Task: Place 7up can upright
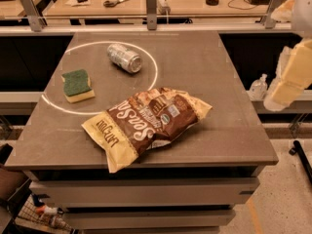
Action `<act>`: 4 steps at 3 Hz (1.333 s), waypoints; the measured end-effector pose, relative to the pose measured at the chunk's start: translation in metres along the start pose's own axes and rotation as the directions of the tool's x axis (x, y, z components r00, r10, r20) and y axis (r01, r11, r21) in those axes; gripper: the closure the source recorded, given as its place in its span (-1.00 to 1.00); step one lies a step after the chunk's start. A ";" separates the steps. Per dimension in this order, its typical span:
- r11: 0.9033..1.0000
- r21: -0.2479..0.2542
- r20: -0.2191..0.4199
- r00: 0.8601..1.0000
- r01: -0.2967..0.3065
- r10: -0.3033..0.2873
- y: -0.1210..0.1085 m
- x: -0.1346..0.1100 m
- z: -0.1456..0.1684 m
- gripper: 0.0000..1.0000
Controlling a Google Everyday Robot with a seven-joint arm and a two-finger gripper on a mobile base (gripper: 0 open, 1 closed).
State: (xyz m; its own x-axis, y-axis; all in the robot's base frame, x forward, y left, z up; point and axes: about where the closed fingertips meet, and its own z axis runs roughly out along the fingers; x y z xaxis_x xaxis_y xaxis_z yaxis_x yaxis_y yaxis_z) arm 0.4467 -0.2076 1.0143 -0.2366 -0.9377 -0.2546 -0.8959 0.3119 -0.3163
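- Can (124,58) lying sideways, far left on table (209,91); approach step, by the look.
- Gripper (287,82) beyond right edge, well apart; open or closed, cannot tell.
- Next: reach over, clasp, tip upright.

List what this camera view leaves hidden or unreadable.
In the camera view:
7up can: on its side inside the white circle; label unreadable, far end faces away.
pincer: right of the table, on the arm cut by the picture's right edge; outline merges with the arm.
chip bag: covers part of the white circle and the table under it.
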 end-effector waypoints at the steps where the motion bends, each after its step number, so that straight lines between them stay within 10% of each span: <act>1: 0.998 0.031 0.057 0.997 -0.058 0.056 -0.018 -0.035 -0.021 -1.00; 4: 0.984 -0.003 0.246 0.954 -0.178 0.173 -0.068 -0.153 0.008 -1.00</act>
State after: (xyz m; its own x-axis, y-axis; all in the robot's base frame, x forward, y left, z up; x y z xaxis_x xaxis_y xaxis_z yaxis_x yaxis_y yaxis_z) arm 0.5473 -0.0843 1.0672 -0.2880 -0.8026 -0.5224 -0.8407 0.4731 -0.2634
